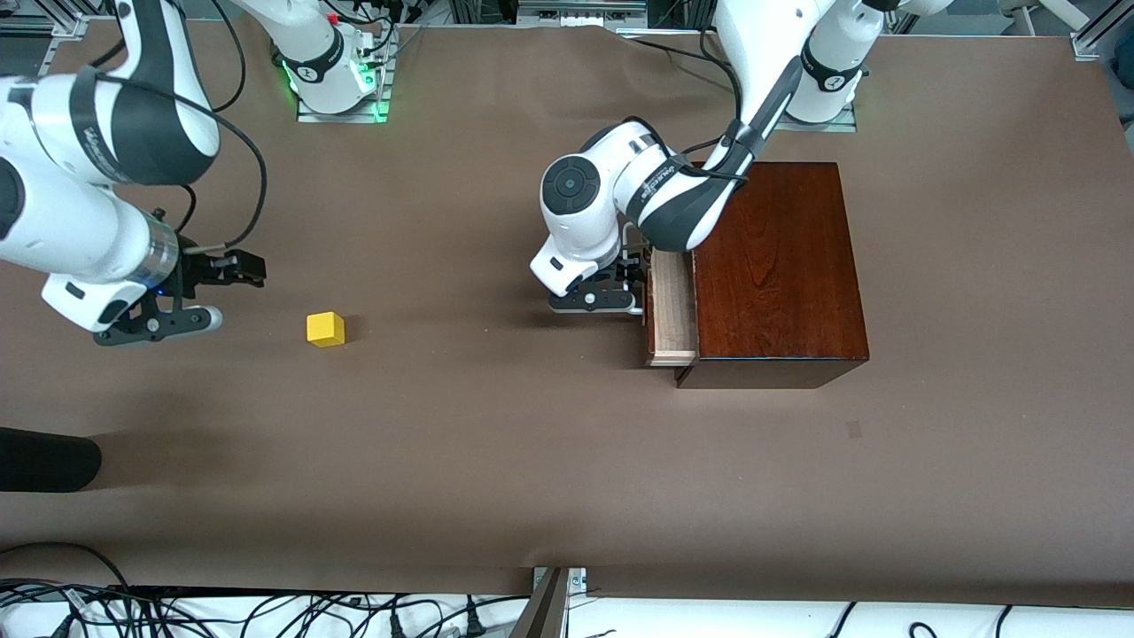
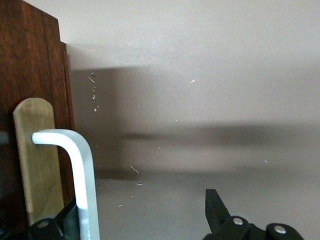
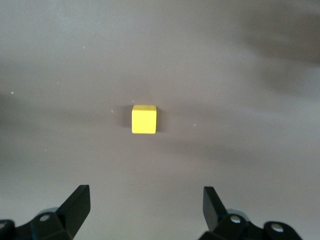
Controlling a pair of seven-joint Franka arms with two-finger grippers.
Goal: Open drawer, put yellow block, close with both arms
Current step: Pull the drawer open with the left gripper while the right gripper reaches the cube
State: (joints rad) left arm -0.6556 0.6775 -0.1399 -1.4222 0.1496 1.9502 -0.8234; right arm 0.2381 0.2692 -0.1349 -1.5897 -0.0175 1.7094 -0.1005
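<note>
The drawer (image 1: 671, 306) stands pulled a little way out of the dark mahogany box (image 1: 775, 266), showing a strip of its pale wood tray. My left gripper (image 1: 631, 282) is at the drawer's front. In the left wrist view the white bar handle (image 2: 82, 170) runs just inside one finger of the left gripper (image 2: 142, 205), whose jaws are wide open. The yellow block (image 1: 325, 329) sits on the brown table toward the right arm's end. My right gripper (image 1: 239, 294) hovers open beside it; in the right wrist view the block (image 3: 144, 119) lies ahead of the right gripper (image 3: 146, 194), untouched.
A black object (image 1: 44, 459) pokes in at the right arm's end, nearer the front camera. Cables (image 1: 266, 611) run along the table's near edge. The arm bases (image 1: 341, 84) stand at the back.
</note>
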